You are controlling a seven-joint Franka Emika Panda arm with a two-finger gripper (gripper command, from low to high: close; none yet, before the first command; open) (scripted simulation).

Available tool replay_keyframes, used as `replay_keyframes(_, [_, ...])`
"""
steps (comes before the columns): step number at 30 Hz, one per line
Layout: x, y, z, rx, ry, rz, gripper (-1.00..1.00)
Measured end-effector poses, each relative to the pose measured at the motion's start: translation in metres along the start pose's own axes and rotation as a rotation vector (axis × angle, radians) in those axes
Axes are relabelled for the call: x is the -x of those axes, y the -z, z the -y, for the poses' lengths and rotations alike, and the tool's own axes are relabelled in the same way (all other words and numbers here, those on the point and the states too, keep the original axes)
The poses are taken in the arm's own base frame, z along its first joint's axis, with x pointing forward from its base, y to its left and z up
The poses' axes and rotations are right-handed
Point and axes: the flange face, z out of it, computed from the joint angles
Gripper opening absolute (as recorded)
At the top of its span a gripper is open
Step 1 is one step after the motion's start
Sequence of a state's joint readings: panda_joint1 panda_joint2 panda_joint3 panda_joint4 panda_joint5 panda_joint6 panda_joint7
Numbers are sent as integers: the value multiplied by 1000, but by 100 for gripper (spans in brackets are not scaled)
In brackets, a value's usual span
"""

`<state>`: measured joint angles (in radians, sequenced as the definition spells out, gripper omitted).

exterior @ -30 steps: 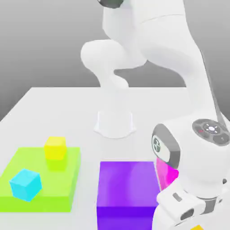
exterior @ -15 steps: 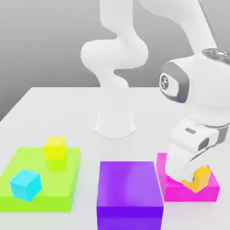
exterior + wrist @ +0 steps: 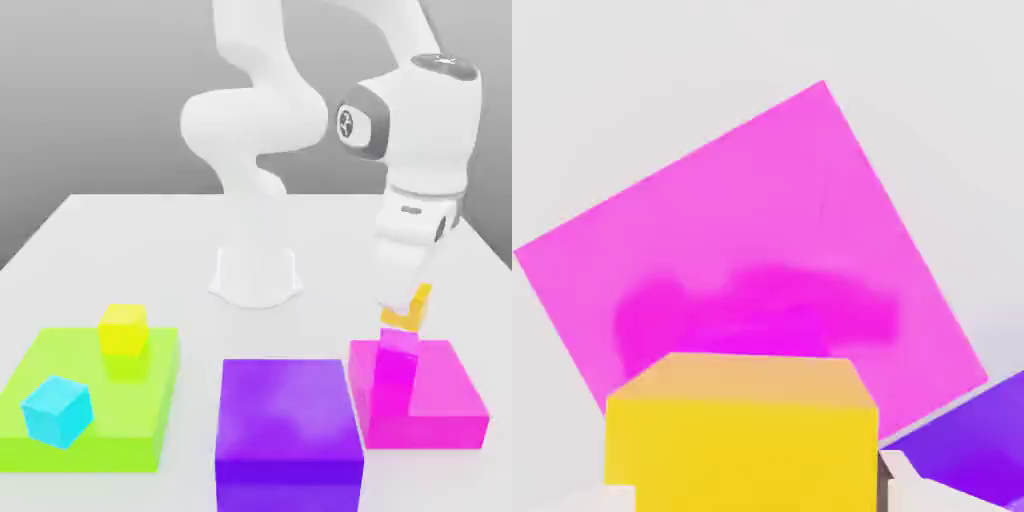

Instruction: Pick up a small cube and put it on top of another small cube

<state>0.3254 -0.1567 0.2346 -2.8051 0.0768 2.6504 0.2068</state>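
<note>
My gripper (image 3: 405,312) is shut on the small cube (image 3: 418,300), golden orange-yellow, and holds it in the air at the exterior view's right. Just below it stands another small cube (image 3: 396,372), bright magenta-pink, on the near-left part of a large flat magenta block (image 3: 445,395). A small gap separates the two cubes. In the hand view the small cube (image 3: 742,435) sits between my fingertips (image 3: 912,488), with the magenta block (image 3: 762,200) spread out beneath it and a darker shadow on the block's face.
A large purple block (image 3: 288,425) lies beside the magenta block, on its left in the exterior view. Farther left, a flat lime-green block (image 3: 150,400) carries a lemon-yellow small cube (image 3: 123,329) and a cyan small cube (image 3: 57,410). The arm's white base (image 3: 255,275) stands behind.
The hand has risen from low over the magenta block, carrying the golden cube up and back. The magenta-pink small cube, hidden behind the hand before, now shows below it.
</note>
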Motion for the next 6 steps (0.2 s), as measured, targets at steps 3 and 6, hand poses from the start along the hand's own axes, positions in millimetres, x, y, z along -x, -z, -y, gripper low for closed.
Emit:
replay_keyframes(3, [0,0,0,0,0,0,100])
replay_keyframes(6, [1,-5,0,0,0,-1,100])
